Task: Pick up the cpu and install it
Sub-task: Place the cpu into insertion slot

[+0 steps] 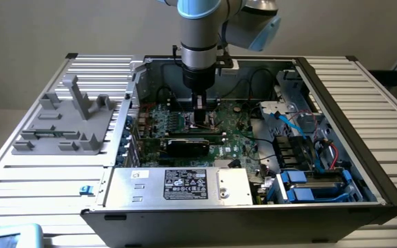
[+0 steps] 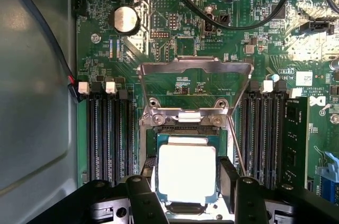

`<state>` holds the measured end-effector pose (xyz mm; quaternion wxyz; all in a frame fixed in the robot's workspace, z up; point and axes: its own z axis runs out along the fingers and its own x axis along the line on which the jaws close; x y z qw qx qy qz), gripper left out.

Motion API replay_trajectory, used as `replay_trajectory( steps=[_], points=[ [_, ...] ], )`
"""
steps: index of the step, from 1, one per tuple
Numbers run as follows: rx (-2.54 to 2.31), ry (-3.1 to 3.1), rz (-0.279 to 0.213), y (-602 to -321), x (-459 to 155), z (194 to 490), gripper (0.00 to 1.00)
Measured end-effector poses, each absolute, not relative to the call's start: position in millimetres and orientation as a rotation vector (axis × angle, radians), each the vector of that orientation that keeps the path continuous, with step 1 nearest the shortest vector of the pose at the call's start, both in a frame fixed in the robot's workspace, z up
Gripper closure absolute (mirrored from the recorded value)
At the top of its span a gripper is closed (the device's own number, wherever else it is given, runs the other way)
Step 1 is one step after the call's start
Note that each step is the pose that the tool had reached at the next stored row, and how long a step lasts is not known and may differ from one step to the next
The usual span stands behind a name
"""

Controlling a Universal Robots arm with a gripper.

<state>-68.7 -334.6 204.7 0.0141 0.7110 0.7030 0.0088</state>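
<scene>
Two black fingers (image 2: 229, 184) grip one cpu (image 2: 186, 173), a flat square chip with pale silver top and green rim, beside one raised metal socket frame (image 2: 193, 66).

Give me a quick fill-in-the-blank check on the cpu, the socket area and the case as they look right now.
1. The metal load frame next to the cpu is swung ____.
2. The motherboard is ____ in colour.
3. The grey fixture stands on the exterior view's ____ of the case.
Missing words: open; green; left.
</scene>
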Motion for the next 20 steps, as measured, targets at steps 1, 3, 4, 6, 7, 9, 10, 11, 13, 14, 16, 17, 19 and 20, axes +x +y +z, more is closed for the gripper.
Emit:
replay_trajectory(
  steps=[1,3,4,6,7,9,10,11,13,14,16,17,19,20],
  points=[
    [2.211,2.187,0.022,-334.2,-68.8,204.7,0.44],
    [2.205,2.181,0.015,-333.3,-69.1,204.8,0.44],
    [2.202,2.178,0.013,-332.6,-69.2,204.8,0.44],
    [2.2,2.176,0.015,-331.3,-69.6,204.7,0.44],
    [2.2,2.175,0.015,-331.2,-69.7,204.6,0.44],
    [2.2,2.175,0.015,-331.1,-69.6,203.9,0.44],
    [2.199,2.175,0.016,-331.1,-69.6,203.3,0.44],
    [2.199,2.175,0.017,-331.1,-69.7,202.5,0.44],
    [2.199,2.175,0.017,-331.1,-69.7,201.2,0.44],
    [2.199,2.175,0.017,-331.1,-69.7,200.8,0.44],
    [2.199,2.174,0.017,-331.1,-69.7,200.0,0.44],
    [2.199,2.174,0.017,-331.1,-69.7,199.6,0.44],
    [2.199,2.174,0.017,-331.1,-69.7,198.9,0.44],
    [2.199,2.174,0.017,-331.2,-69.7,198.7,0.44]
  ],
)
